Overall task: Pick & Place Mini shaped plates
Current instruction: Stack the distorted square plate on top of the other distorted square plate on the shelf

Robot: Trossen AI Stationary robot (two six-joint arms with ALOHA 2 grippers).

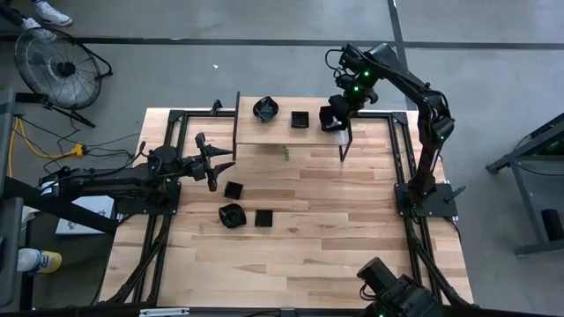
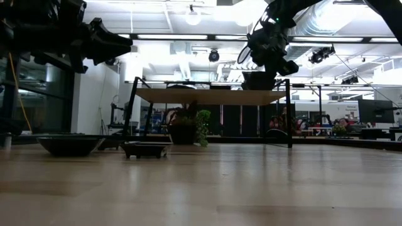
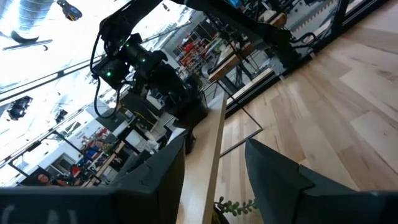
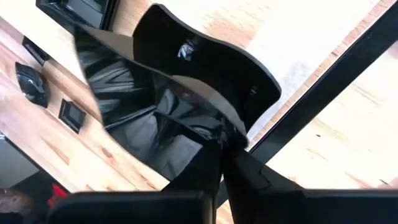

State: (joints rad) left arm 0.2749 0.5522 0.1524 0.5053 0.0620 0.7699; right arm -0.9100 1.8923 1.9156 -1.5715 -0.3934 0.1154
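While three plates [image 1: 240, 205] wait on the worktop [image 1: 352, 238], two already sit on the shelf [image 1: 264, 136] by its far edge.
The right tool [image 1: 333, 116] pinches a third plate [image 4: 161, 118] over the shelf's right end; the left tool [image 1: 220, 164], jaws apart, hangs near the worktop's left edge. Only the right wrist view shows that pinch up close; only the high view counts the plates.
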